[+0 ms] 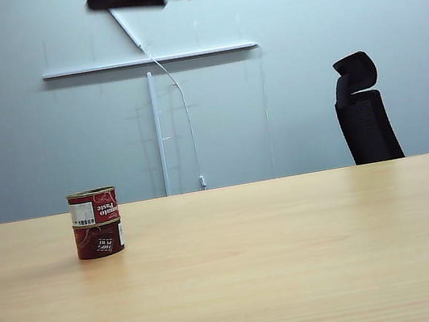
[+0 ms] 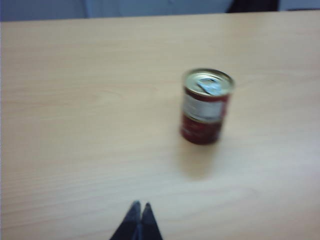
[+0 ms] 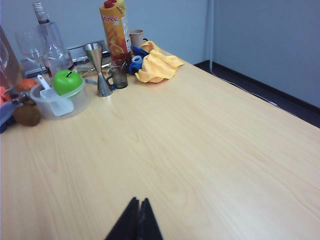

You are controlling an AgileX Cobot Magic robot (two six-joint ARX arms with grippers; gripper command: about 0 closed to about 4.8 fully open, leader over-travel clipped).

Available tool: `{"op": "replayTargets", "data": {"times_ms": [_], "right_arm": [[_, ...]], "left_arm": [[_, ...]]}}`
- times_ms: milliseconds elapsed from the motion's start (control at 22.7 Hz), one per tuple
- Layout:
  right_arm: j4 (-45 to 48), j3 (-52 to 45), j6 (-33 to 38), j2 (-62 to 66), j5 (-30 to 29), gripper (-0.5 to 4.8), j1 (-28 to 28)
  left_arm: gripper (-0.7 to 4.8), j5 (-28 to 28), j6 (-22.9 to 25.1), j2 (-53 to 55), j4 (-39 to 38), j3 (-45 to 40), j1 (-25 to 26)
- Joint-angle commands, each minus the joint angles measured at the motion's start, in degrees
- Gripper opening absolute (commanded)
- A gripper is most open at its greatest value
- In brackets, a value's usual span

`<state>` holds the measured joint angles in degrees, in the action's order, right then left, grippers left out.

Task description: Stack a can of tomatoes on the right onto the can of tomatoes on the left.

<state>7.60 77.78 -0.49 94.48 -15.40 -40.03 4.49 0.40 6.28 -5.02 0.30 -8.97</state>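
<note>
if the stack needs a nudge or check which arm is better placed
Left, probably. The left end effector, shut, faces the two stacked red tomato cans on the wooden table. The right end effector, also shut, faces a green apple and no cans.
</note>
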Motion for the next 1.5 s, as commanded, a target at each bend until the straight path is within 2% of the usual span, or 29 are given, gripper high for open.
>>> {"op": "replayTargets", "data": {"times_ms": [44,176,440,616,792,837,1189,1497], "right_arm": [[-9.88,-1.4,0.48,-7.56,4.37,-0.09,0.5],[-11.72,-8.35,0.81,-16.13,9.25,-0.09,0.42],[-11.65,-23.8,5.77,-32.13,22.21,-0.09,0.15],[-11.8,-32.0,6.54,-41.55,28.89,-0.09,0.2],[-12.44,-37.73,6.56,-48.83,32.7,-0.09,0.2],[-13.11,-39.8,6.93,-52.13,35.5,-0.08,0.2],[-15.43,-43.39,6.49,-58.05,42.75,-0.08,0.57],[-15.52,-43.39,6.49,-58.03,42.34,-0.08,0.48]], "left_arm": [[-0.04,-0.17,0.0,-2.99,0.79,0.22,2.58],[-0.04,-0.59,0.0,-6.1,0.96,0.22,2.58],[-0.04,-0.55,0.0,-5.95,1.07,0.22,3.43],[-0.04,-0.61,0.0,-5.95,0.94,0.22,3.83],[-0.04,-0.57,0.0,-5.95,0.81,0.22,4.07],[-0.04,-0.59,0.0,-5.95,0.81,0.22,4.55],[-0.04,-0.31,0.0,-5.95,0.81,0.22,6.47],[-0.04,-0.37,0.0,-5.95,0.81,0.22,6.47]]}}
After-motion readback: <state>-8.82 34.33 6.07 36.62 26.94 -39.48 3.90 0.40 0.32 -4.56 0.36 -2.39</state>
